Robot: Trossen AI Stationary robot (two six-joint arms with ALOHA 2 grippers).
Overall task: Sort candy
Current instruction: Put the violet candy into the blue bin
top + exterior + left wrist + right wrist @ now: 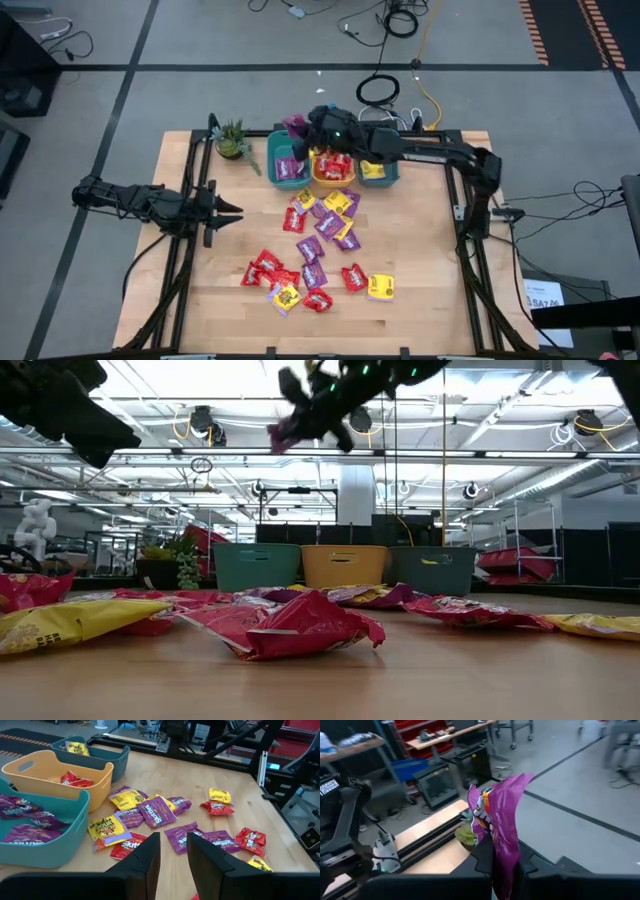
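Observation:
Several red, purple and yellow candy packets (322, 222) lie flat on the wooden table, in a group near the bins and another (300, 282) toward the near edge. My right gripper (297, 128) is up above the left teal bin (288, 162), shut on a purple packet (501, 815). The low view shows that gripper (303, 412) high over the bins. My left gripper (228, 212) waits open at the table's left side, level, pointing toward the candy (150, 812), touching nothing. My right gripper pinches the purple packet between its two fingers at one end (504, 857). The rest of the packet sticks out beyond the fingertips, crumpled, its free end (517, 782) unsupported. It is lifted clear, high above the bins (283, 432).
Three bins stand in a row at the far side: a teal one with purple packets (47, 847), an orange one with red packets (60, 772), a teal one with yellow packets (379, 172). A small potted plant (233, 141) stands left of them. Bare wood lies along the left and right sides.

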